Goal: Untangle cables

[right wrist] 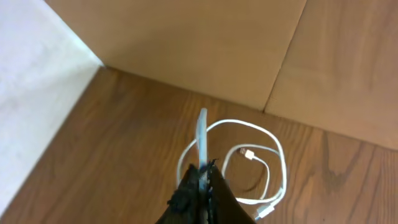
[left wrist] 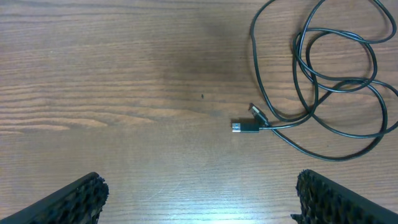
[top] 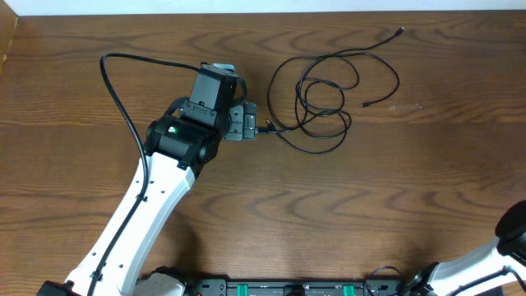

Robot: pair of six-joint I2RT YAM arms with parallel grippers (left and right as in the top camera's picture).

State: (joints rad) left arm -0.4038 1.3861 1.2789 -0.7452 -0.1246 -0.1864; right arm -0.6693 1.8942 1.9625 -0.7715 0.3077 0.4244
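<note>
1. Wood-grain table (top: pixel 74 205), brown, seen from overhead. The left arm (top: pixel 140 205), white with black joints, reaches in from the lower left towards the middle.
2. Left gripper (top: pixel 246 123): jaws spread wide and holding nothing. In the left wrist view both fingers (left wrist: pixel 81 199) sit at the lower corners of the frame, with bare table between them.
3. Black cables (top: pixel 345 115): several overlapping loops lying flat on the table, just to the right of the left gripper. How many cords make up the tangle cannot be told.
4. One black plug (left wrist: pixel 244 127) lies on the table ahead of the open jaws. A second small end (left wrist: pixel 255 112) lies just beside it. No finger touches either.
5. Two more ends trail out of the loops: one at the far right (top: pixel 400 30), one (top: pixel 366 105) at the right of the tangle.
6. The right arm (top: pixel 514 234) shows only at the lower right corner of the overhead view.
7. Right gripper (right wrist: pixel 204 171): jaws closed, pinching a thin, pale bluish strip, which rises straight from the fingertips.
8. A white cable lies coiled on the wood beyond the fingers, its white plug (right wrist: pixel 249 153) inside the coil.
</note>
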